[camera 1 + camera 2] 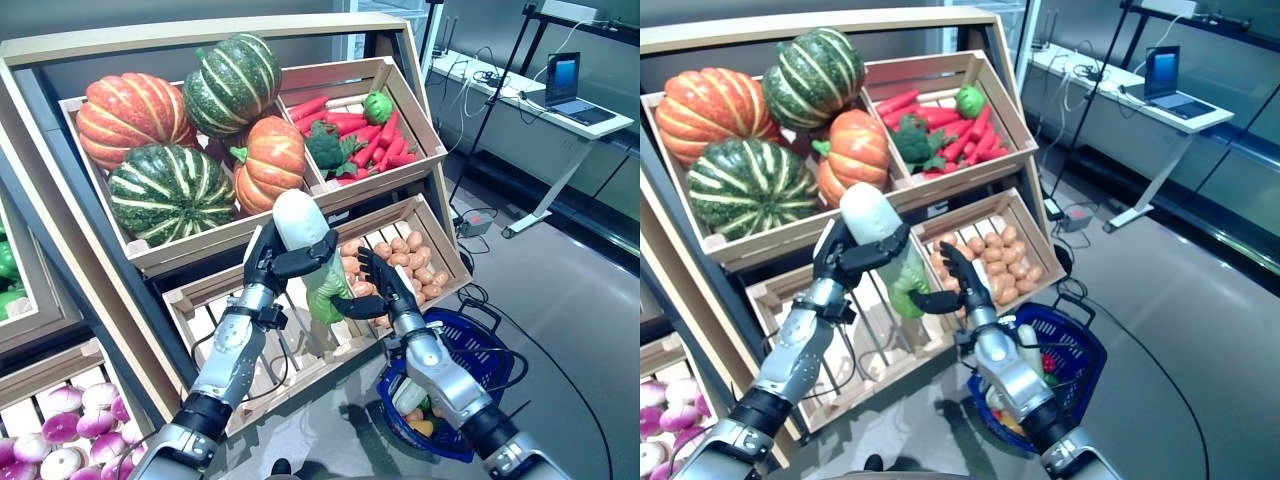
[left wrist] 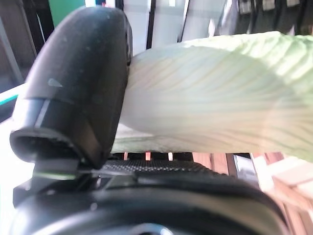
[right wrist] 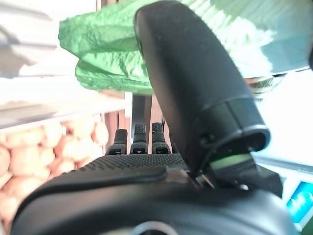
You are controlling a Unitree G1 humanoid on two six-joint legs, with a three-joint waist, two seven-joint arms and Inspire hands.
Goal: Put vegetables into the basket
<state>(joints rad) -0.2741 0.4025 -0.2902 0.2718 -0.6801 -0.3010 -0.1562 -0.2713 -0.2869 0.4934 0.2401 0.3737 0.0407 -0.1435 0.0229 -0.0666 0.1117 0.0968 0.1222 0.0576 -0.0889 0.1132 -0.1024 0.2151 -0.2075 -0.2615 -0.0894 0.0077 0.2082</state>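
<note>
You have a white desk with an open laptop on it standing well apart, beyond the wooden rack, over grey floor.

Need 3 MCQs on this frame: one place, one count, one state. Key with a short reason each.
1. Where is the blue basket?
A. on the top shelf
B. on the floor, low on the robot's right
C. on the desk

2. How many pumpkins lie in the top left crate?
A. two
B. six
C. four

3. What holds the Chinese cabbage?
A. the left hand, curled round its white end
B. nothing, it lies in the basket
C. a person

Key: 1 B, it sits by the right arm below the potato crate. 2 C, two orange, two green striped. 3 A, the open right hand reaches to its leafy end.
</note>
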